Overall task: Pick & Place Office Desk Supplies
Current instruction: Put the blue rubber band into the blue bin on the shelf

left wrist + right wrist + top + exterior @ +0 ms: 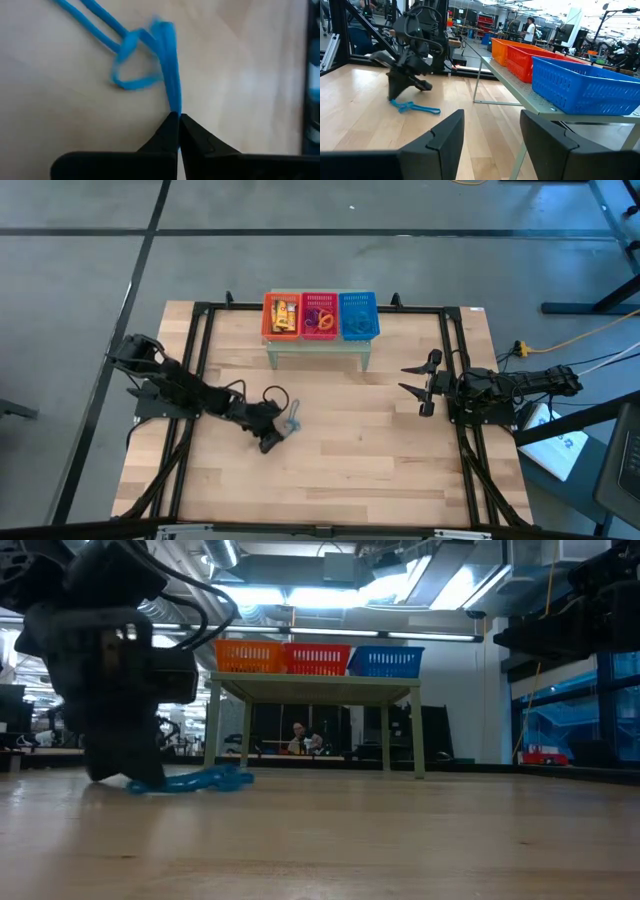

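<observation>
From above, the left tool was down on the wooden surface, clamped on a blue loop lying left of centre, while the right tool waited at the right with fingers apart. The left wrist view showed both fingertips pinched together on a strand of that loop. The right wrist view showed 3 baskets on a small stand.

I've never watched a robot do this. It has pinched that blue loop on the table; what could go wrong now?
The left gripper is shut on just one end of the thin blue loop, so the loop might slip out when lifted. The rest lies twisted on the wooden table and would dangle, and could catch on the rim of the blue basket on the small raised stand. The right gripper waits open, apart.
</observation>
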